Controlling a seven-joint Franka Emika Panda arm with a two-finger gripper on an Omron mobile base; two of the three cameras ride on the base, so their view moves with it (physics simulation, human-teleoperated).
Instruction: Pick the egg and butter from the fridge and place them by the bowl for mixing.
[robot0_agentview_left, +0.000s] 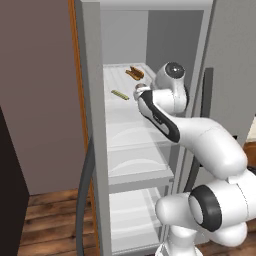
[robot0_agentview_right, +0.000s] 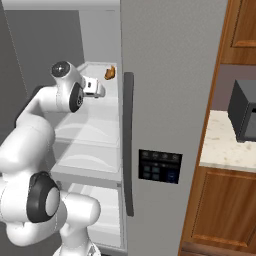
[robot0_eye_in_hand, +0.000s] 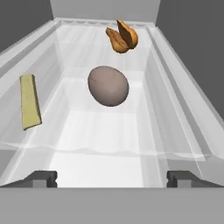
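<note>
The fridge (robot0_agentview_left: 92, 125) stands open, and my arm reaches onto its upper white shelf (robot0_eye_in_hand: 100, 140). In the hand view the brownish speckled egg (robot0_eye_in_hand: 108, 85) lies on the middle of that shelf, straight ahead of my gripper (robot0_eye_in_hand: 112, 179). The jaws are open and empty, with the fingertips (robot0_eye_in_hand: 41, 178) well short of the egg. The olive-yellow butter (robot0_eye_in_hand: 29, 101) stick lies to the egg's left, and also shows on the shelf as butter (robot0_agentview_left: 119, 94) from the left base. My hand (robot0_agentview_right: 95, 88) hovers over the shelf's front part. The bowl is out of view.
An orange-brown hot-dog-shaped item (robot0_eye_in_hand: 122, 36) lies at the back of the shelf behind the egg. The shelf's raised side walls flank the hand. The closed fridge door (robot0_agentview_right: 165, 100) with its dark handle (robot0_agentview_right: 128, 145) is to the right, then a counter with a dark appliance (robot0_agentview_right: 245, 110).
</note>
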